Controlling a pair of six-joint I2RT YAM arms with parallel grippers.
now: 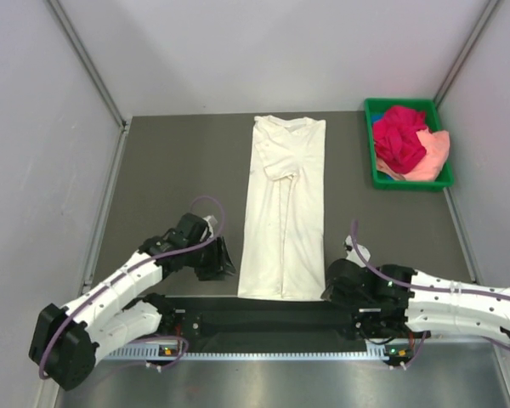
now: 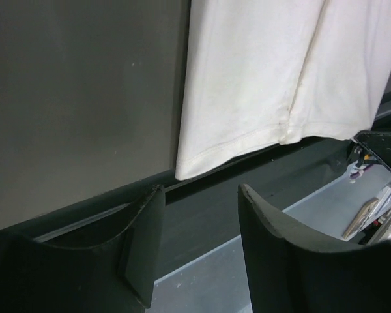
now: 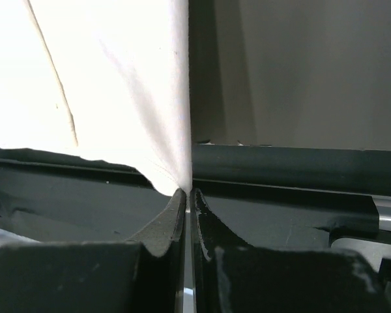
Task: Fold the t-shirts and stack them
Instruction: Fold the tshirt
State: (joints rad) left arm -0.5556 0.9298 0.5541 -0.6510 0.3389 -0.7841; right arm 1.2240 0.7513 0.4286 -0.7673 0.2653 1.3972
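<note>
**Right gripper pinches cream shirt's hem, left one waits open**

Nearest me, my right gripper (image 3: 188,192) is closed tight, fingers pressed together on the near right corner of the cream shirt (image 3: 117,85). From above, my fingertips show at that corner. My right arm lies low along the near edge of the table (image 1: 178,170), forearm reaching in from the right.

My left gripper (image 2: 202,189) stands about half open and holds nothing. It sits just beside the shirt's near left corner, apart from the cloth. My left arm is bent at the elbow and angles in from the left.

The cream shirt lies mid-table as a long narrow strip, hem toward me and collar at the far end. One sleeve is folded across its chest. My wrist cameras cut off all but the hem end.

At the far right, the green tray (image 1: 370,153) holds the magenta shirt (image 1: 399,136), bunched on top of the peach shirt (image 1: 433,153), which is mostly covered.
</note>
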